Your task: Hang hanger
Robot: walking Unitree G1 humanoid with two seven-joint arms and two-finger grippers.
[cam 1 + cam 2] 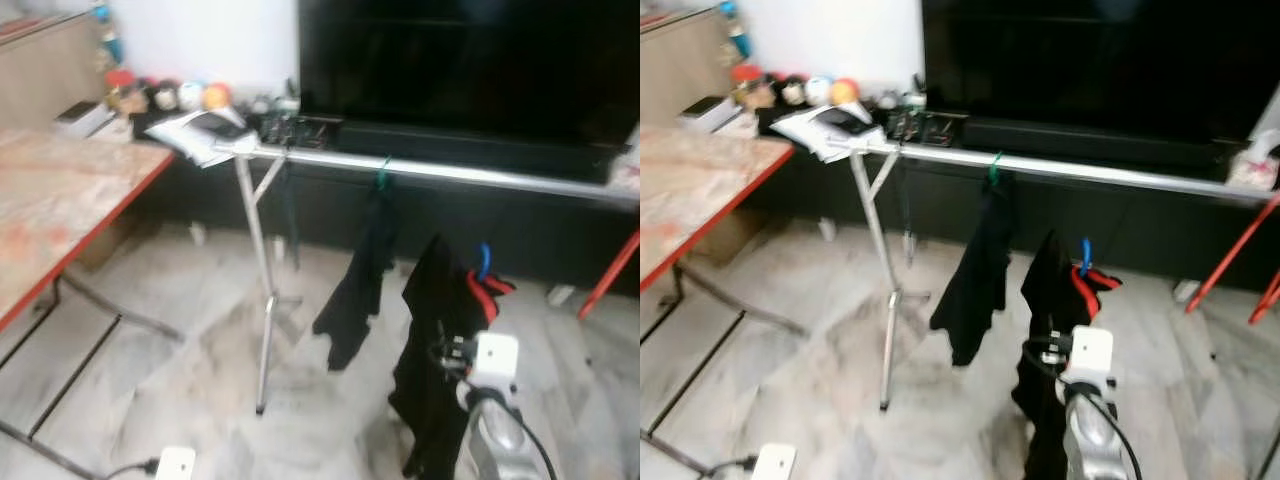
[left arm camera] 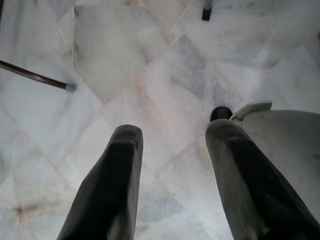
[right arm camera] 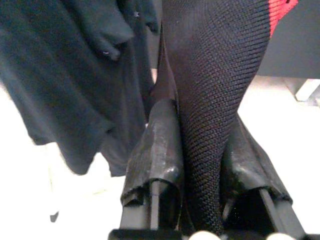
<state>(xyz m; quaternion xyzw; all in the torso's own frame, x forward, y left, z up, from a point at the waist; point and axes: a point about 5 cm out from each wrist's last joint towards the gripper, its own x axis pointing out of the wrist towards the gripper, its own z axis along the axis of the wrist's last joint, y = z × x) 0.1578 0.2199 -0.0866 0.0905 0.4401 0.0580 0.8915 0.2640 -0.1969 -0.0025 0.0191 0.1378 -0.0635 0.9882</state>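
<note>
A silver clothes rail (image 1: 450, 172) runs across in front of a black TV. From it hangs a black garment (image 1: 355, 290) on a green hanger hook (image 1: 382, 175). To its right and lower, a second black garment (image 1: 435, 340) with red trim hangs from a blue hanger hook (image 1: 484, 262), which sits well below the rail. My right gripper (image 3: 200, 120) is shut on this garment's black mesh cloth, and its white wrist (image 1: 492, 362) rises from the bottom right. My left gripper (image 2: 172, 132) is open, pointing down at the marble floor.
A wooden table with a red edge (image 1: 60, 200) stands at the left. The rack's upright leg (image 1: 265, 320) stands on the floor ahead. Papers (image 1: 200, 135) lie at the rail's left end. My left gripper's white wrist shows at the bottom left. A red leg (image 1: 610, 270) slants at the right.
</note>
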